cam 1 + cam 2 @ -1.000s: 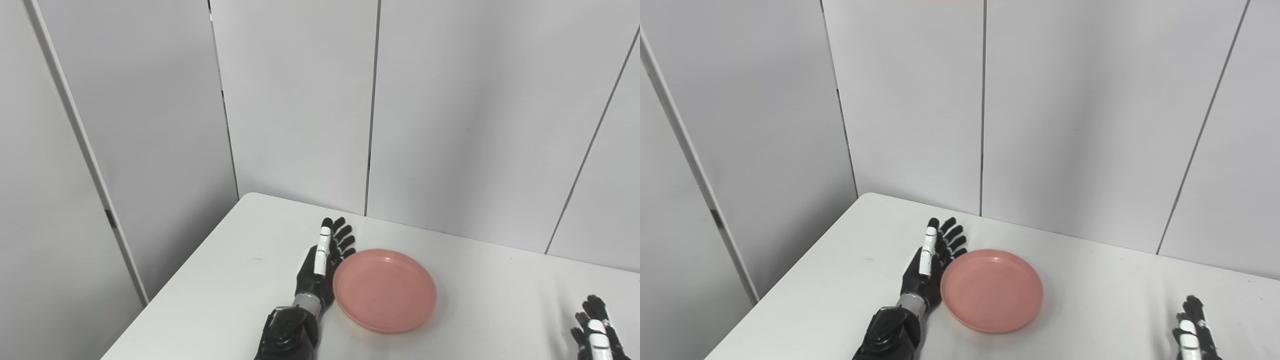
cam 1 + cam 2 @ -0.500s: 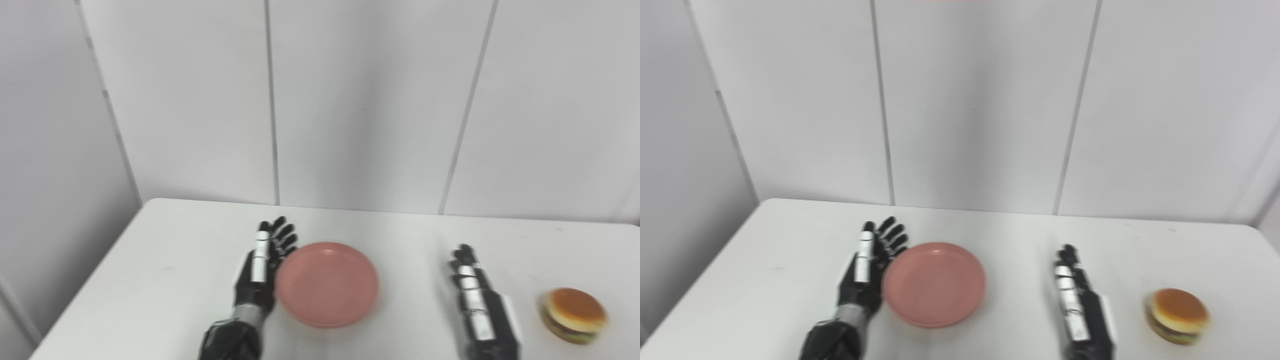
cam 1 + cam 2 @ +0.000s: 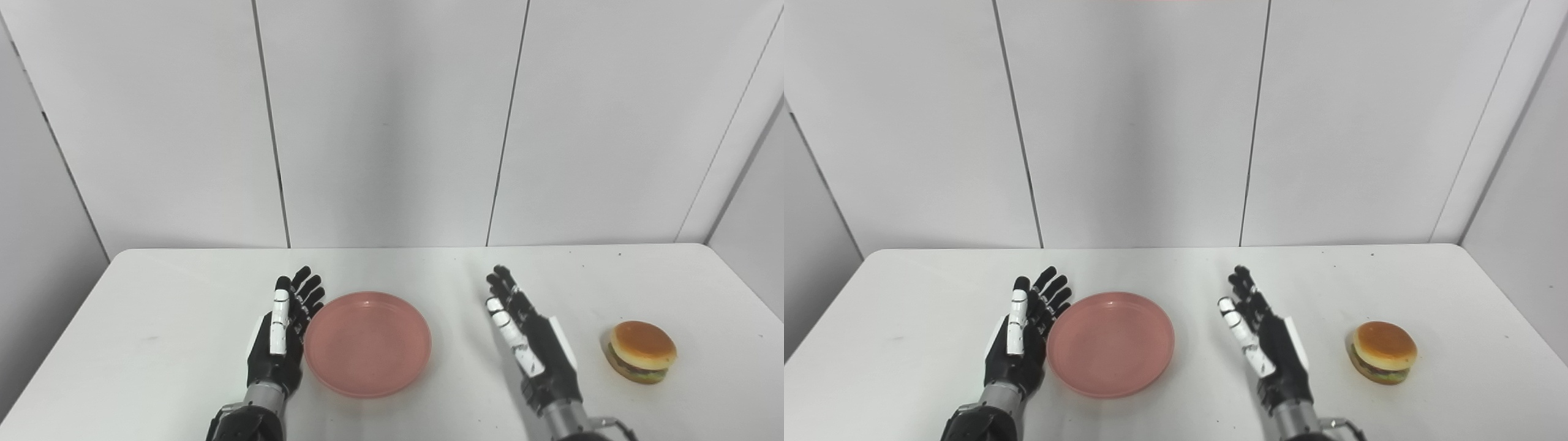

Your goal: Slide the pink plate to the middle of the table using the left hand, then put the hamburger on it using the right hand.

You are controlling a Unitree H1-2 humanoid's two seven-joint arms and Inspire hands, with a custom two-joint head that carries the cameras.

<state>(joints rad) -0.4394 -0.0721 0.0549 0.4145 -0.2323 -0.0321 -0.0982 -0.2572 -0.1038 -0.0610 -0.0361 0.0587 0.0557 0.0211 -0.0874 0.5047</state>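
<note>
A pink plate lies flat on the white table, a little left of the middle. My left hand is open, fingers straight, standing edge-on against the plate's left rim. My right hand is open and empty, palm turned left, between the plate and the hamburger, touching neither. The hamburger sits upright on the table at the right. The same scene shows in the right eye view: plate, left hand, right hand, hamburger.
White wall panels stand right behind the table's far edge. The table's right edge runs close past the hamburger, and its left edge slants down at the left.
The camera has swung right, bringing the right hand and hamburger into view. The left hand stays against the plate's left rim. The right hand has risen and reached further forward.
</note>
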